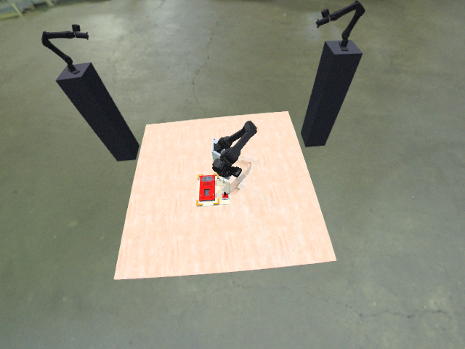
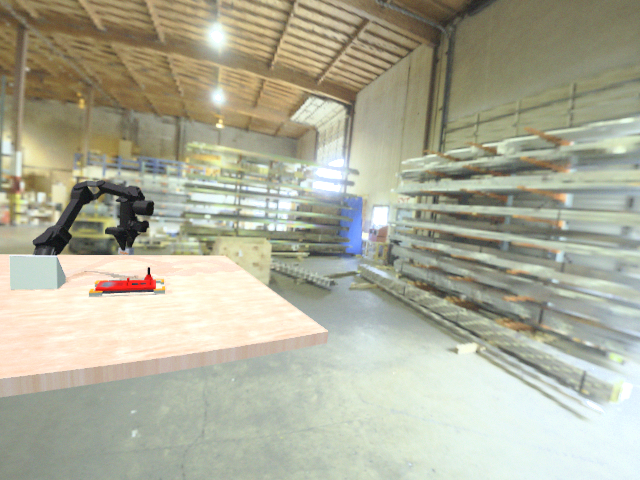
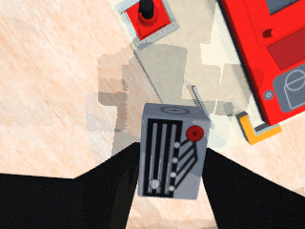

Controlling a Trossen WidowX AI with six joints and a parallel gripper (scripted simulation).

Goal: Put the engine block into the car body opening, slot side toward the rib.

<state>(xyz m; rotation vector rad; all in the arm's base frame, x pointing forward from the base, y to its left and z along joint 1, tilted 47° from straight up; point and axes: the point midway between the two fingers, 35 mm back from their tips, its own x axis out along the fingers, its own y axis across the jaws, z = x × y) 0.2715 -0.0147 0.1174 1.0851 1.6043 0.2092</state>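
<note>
My gripper (image 2: 125,248) (image 3: 170,152) is shut on the grey engine block (image 3: 162,191), which has black slots and a red round cap on its top. It holds the block above the table, beside the base board; the arm mostly hides the block in the top view. The red car body (image 1: 203,185) (image 2: 116,285) (image 3: 253,31) lies flat on the pale base board (image 1: 224,202) (image 3: 197,59). Its dark opening (image 1: 206,192) shows in the top view, with no block in it. The rib cannot be made out.
Orange corner brackets (image 1: 199,203) (image 3: 251,133) stand around the car body. A red square piece with a black post (image 1: 225,195) (image 3: 153,30) stands on the board. A thin bar (image 3: 202,102) lies beside the block in the wrist view. A pale wedge-shaped box (image 2: 35,272) stands near the arm's base.
</note>
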